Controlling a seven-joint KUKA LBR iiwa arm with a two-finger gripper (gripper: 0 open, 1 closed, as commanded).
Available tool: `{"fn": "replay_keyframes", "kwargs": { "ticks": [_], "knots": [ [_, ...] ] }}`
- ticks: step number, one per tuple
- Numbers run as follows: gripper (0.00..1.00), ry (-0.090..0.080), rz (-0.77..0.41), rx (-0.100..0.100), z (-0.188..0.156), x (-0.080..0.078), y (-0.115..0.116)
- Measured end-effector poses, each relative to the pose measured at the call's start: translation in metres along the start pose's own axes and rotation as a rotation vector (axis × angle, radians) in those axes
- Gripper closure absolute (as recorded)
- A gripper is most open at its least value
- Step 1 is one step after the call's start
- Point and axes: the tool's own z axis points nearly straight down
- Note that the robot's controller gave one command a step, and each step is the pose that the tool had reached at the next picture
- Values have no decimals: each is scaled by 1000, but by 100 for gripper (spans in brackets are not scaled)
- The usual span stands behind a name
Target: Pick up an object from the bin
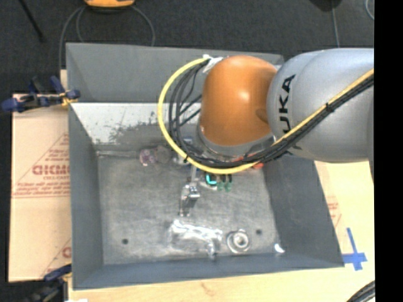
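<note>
The gripper (189,197) hangs mid-bin, and we cannot tell whether it is apart or together. Nearest it, by the front wall, lies a crumpled clear plastic piece (192,234), with 1 round metal ring (238,241) just beside. We judge the plastic light, flimsy and slippery, best pinched at a raised fold.

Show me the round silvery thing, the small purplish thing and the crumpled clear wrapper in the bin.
round silvery thing (238,241), camera view, its middle.
small purplish thing (149,156), camera view, its middle.
crumpled clear wrapper (192,234), camera view, its middle.
</note>
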Motion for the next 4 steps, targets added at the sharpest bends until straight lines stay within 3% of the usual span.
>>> {"fn": "replay_keyframes", "kwargs": {
  "ticks": [1, 2, 3, 4],
  "knots": [
    [0, -13, 34, 0, 106, -15, -43],
    [0, -31, 23, -1, 110, 2, -63],
    [0, -50, 233, -7, 75, 58, -60],
    [0, -77, 236, -12, 98, 32, -94]
  ]
}}
